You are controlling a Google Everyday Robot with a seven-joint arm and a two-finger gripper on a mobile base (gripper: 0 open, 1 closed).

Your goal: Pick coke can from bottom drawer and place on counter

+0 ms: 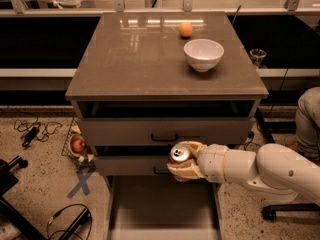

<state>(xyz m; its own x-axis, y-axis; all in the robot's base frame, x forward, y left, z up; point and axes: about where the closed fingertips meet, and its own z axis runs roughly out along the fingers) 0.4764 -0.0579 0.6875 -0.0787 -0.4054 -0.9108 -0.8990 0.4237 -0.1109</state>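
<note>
My hand (pixel 185 161) was closed around the coke can (pixel 178 154), fingers wrapped over its sides with the silver top and pull tab facing up and out. It sat in the lower centre of the frame, in front of the cabinet's middle drawer front. The can was out of the bottom drawer (pixel 160 206), which stood pulled open below, its floor bare as far as I could see. I judged the picking half of the job to be done: the grasp looked firm and the can hung clear of the drawer walls. The placing half was not yet begun. The table (pixel 135 59) lay well above my hand, past the two upper drawer fronts and its overhanging edge. I reckoned I had to raise the can over that edge, carry it onto the top and let go. A white bowl (pixel 203 54) and an orange (pixel 185 29) sat on the table's right side, toward the upper right of the frame.
</note>
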